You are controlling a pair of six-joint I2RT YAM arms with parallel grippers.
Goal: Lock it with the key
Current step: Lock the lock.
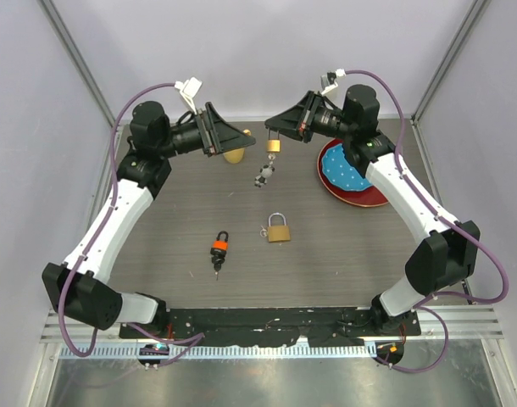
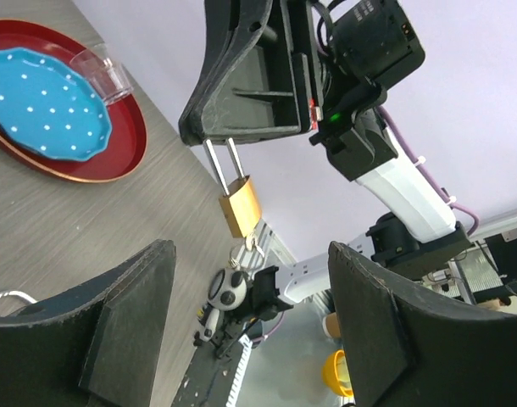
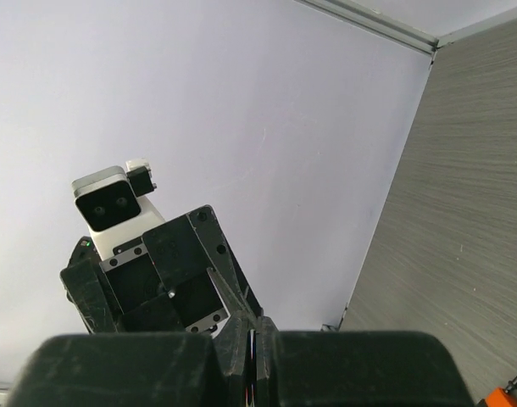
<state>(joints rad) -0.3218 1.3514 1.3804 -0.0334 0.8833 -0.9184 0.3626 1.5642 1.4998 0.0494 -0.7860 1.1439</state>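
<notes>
Table (image 1: 182,212): both arms are up over the far half, with the grippers facing each other and a small gap between them.
Left gripper (image 1: 227,131): fingers spread wide, nothing between them and touching nothing.
Right gripper (image 1: 275,127): clenched on the shackle of a brass padlock (image 1: 274,147), which hangs in the air between the two grippers. The clamp hides the top of the shackle, so can't tell whether it's latched.
Red plate (image 1: 373,201) with a blue inset sits far right, under the right arm. A clear cup (image 2: 102,75) is on its rim.
Yellow object (image 1: 233,155): half hidden behind the left gripper.
Second padlock (image 1: 278,231): flat at mid-table, well apart from both grippers.
Black-orange lock (image 1: 219,248): just left of it.
Key bunch (image 1: 264,176): dangles from the underside of the held padlock, clear of the table. Can't tell whether a key is seated.
</notes>
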